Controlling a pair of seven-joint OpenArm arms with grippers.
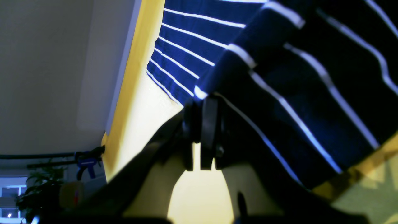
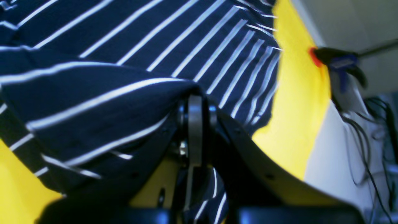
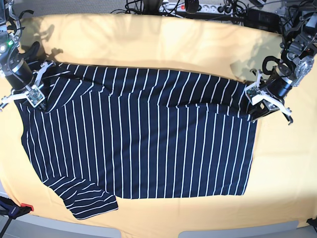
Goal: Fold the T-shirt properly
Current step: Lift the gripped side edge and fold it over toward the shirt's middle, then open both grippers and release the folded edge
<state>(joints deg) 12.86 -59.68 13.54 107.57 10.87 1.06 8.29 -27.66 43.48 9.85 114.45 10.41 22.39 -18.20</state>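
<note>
The T-shirt (image 3: 143,139), dark navy with thin white stripes, lies spread across the yellow-covered table, with a sleeve at the front left (image 3: 91,201). My left gripper (image 3: 256,110) is at the shirt's right edge. In the left wrist view it (image 1: 200,105) is shut on a fold of the striped fabric (image 1: 311,77), which is lifted off the cloth. My right gripper (image 3: 38,103) is at the shirt's left edge. In the right wrist view it (image 2: 194,99) is shut on a bunched ridge of fabric (image 2: 93,93).
The yellow cloth (image 3: 148,44) covers the table around the shirt. Cables and a power strip (image 3: 198,7) run along the back edge. A clamp (image 3: 15,208) sits at the front left corner; another clamp (image 2: 339,65) grips the table edge.
</note>
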